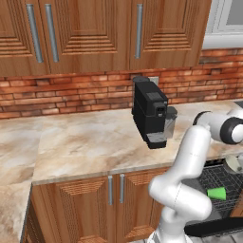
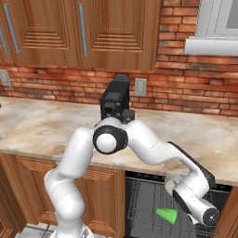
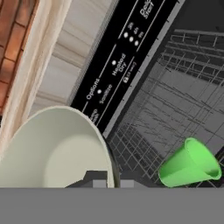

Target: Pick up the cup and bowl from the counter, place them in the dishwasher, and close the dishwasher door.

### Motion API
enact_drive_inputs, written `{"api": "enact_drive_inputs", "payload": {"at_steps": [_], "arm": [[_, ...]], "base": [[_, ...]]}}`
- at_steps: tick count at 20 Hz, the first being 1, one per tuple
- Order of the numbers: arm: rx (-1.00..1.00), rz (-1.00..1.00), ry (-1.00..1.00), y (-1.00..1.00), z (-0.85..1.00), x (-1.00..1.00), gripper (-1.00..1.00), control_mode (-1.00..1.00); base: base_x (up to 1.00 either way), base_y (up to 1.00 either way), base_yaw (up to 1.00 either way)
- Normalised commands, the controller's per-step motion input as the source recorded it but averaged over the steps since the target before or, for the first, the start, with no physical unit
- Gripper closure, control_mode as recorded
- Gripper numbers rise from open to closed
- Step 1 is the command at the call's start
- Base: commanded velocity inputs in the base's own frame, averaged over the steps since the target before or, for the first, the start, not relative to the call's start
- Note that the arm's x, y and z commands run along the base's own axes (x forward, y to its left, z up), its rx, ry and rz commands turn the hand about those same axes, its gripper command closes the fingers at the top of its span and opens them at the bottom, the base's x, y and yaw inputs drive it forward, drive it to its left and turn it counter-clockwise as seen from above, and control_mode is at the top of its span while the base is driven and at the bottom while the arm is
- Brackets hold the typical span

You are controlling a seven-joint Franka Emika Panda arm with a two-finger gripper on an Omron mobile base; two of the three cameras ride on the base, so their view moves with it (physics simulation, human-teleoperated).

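A: Where's the cup (image 3: 189,163)?

B: Lying on its side on the dishwasher (image 3: 175,92) rack, off to one side of the jaws and a little beyond them. That half of the loading looks done.

A: And the bowl (image 3: 52,151)?

B: Right at the jaws, so close in the hand view that it sits almost on top of the fingertips. In the right base view the gripper (image 2: 179,186) hangs low over the open rack with the bowl's pale rim showing beside it (the counter (image 2: 46,123) behind carries just the coffee machine (image 2: 116,100), nothing left to collect).

A: So the jaws are holding it?

B: I'd judge so, clamped on its rim, since the bowl hangs in the air above the rack; the fingertips themselves are mostly hidden.

A: What's left, then?

B: Setting the bowl down on the rack, letting go, pulling the arm clear, then swinging the dishwasher door (image 1: 213,228) up shut. It's lying open below the jaws now.
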Motion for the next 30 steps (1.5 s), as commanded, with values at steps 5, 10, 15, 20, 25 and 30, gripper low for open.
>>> {"api": "enact_drive_inputs", "payload": {"at_steps": [5,10,15,20,25,30], "arm": [[-0.02,-0.08,-0.05,-0.17,-0.33,-0.07,1.0,-1.0],[-0.04,-0.07,-0.07,-0.14,-0.44,-0.03,1.0,-1.0],[-0.12,-0.06,-0.08,-0.1,-0.56,-0.07,1.0,-1.0],[-0.11,-0.04,-0.1,-0.12,-0.47,-0.09,1.0,-1.0],[-0.04,-0.03,-0.05,-0.21,-0.43,-0.01,1.0,-1.0],[-0.01,0.0,0.0,-0.33,-0.2,0.04,1.0,-1.0]], "base": [[0.0,0.0,0.0],[0.0,0.0,0.0],[0.0,0.0,0.0],[0.0,0.0,0.0],[0.0,0.0,0.0],[0.0,0.0,0.0]]}}
